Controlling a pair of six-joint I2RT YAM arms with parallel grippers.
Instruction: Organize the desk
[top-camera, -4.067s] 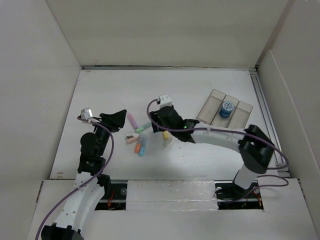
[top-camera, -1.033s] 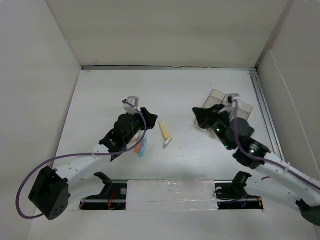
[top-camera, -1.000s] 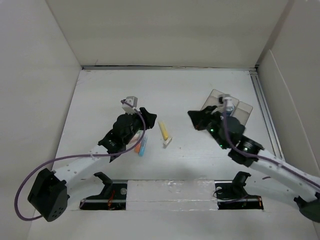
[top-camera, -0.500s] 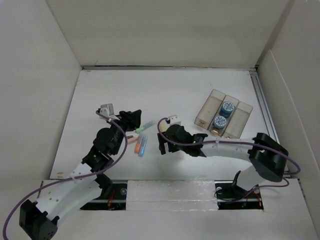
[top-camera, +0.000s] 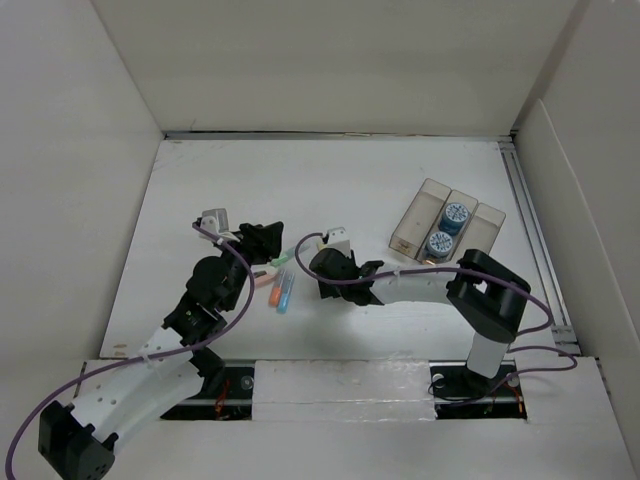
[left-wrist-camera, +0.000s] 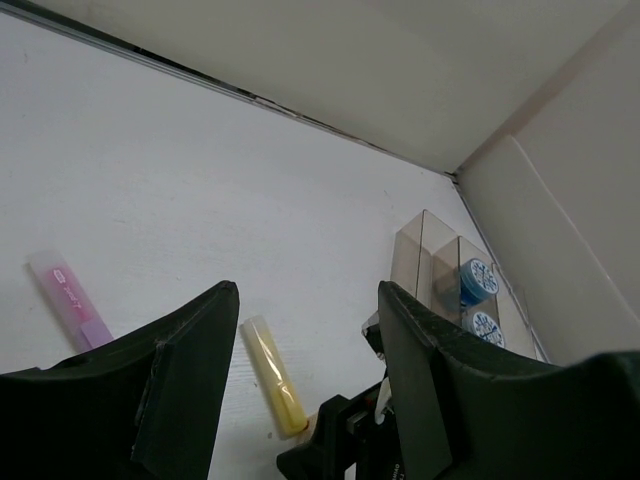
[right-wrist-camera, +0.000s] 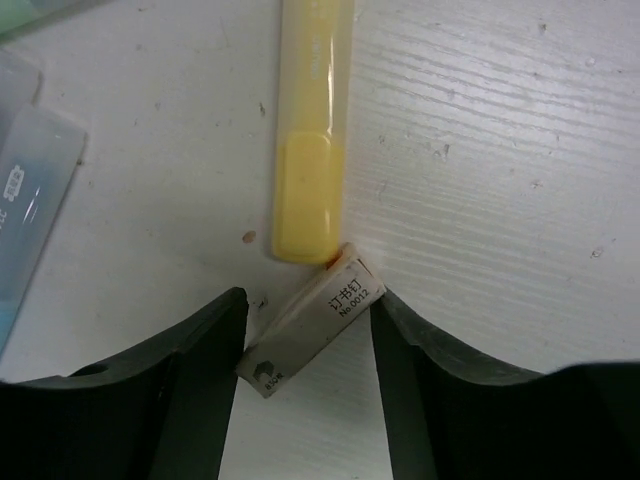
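On the white desk a small staple box lies slanted against the end of a yellow highlighter. My right gripper is low over the box and open, with one finger on each side. Its right finger touches the box's corner and the left finger stands just beside the other end. In the top view the right gripper covers the box. My left gripper hovers open and holds nothing. In its wrist view the left gripper looks out over the yellow highlighter.
A translucent three-compartment tray at the right holds two blue rolls. Green, orange and blue highlighters lie between the arms. A pink highlighter lies further left. White walls surround the desk and a rail runs along its right edge.
My right arm has swung from the tray to the staple box and its jaws have narrowed around it. The left gripper has drawn back to the left, off the highlighters.
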